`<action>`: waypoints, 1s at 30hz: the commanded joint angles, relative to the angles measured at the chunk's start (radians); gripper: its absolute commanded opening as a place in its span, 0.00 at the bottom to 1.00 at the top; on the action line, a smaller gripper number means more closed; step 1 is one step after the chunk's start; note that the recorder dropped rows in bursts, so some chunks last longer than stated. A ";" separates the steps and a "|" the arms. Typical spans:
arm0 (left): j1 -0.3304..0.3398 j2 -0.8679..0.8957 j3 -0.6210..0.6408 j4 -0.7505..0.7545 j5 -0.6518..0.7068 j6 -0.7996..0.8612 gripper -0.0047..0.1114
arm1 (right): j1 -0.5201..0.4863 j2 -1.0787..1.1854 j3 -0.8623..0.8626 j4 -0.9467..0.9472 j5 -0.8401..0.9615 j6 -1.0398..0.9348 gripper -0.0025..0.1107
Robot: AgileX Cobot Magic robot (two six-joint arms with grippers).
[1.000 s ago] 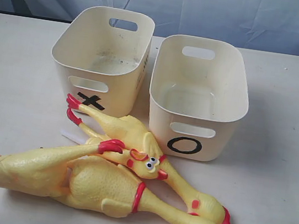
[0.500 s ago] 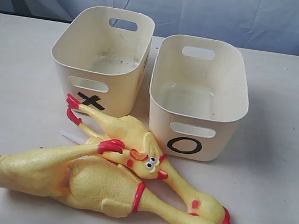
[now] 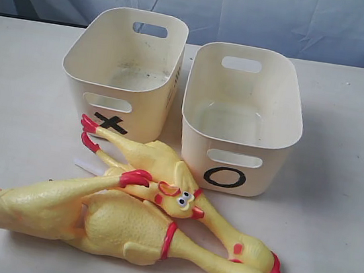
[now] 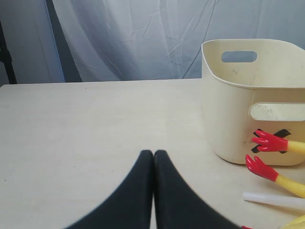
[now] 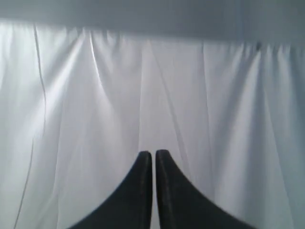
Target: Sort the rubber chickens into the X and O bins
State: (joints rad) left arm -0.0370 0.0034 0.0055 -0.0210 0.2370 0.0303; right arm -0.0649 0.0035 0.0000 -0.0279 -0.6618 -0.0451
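Several yellow rubber chickens lie piled at the table's front, before both bins. A plump chicken [image 3: 122, 226] stretches right, another plump one [image 3: 37, 204] lies left of it. A slim chicken [image 3: 158, 160] crosses them, its red feet [image 3: 90, 123] against the X bin [image 3: 120, 67]; another slim one's head [image 3: 179, 203] shows in the pile's middle. The O bin [image 3: 242, 118] stands right of the X bin; both look empty. My left gripper [image 4: 153, 153] is shut, left of the X bin [image 4: 238, 105], with red feet [image 4: 269, 141] near. My right gripper [image 5: 153, 153] is shut, facing only curtain.
A pale curtain [image 3: 253, 14] hangs behind the table's back edge. A small white strip [image 4: 271, 199] lies on the table by the chickens' feet. Bare tabletop [image 3: 347, 166] spreads right of the O bin and left of the X bin.
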 commanded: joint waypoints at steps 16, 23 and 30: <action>-0.004 -0.003 -0.006 0.000 -0.006 -0.001 0.04 | 0.039 0.609 -1.395 -0.182 0.389 0.532 0.05; -0.004 -0.003 -0.006 0.000 -0.006 -0.001 0.04 | 0.154 0.823 -1.597 -0.040 1.074 0.728 0.05; -0.004 -0.003 -0.006 0.000 -0.006 -0.001 0.04 | 0.340 1.006 -1.599 0.651 1.537 -0.177 0.05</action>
State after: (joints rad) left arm -0.0370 0.0034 0.0055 -0.0210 0.2370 0.0303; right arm 0.2060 0.9344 -1.5944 0.3595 0.6691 0.1092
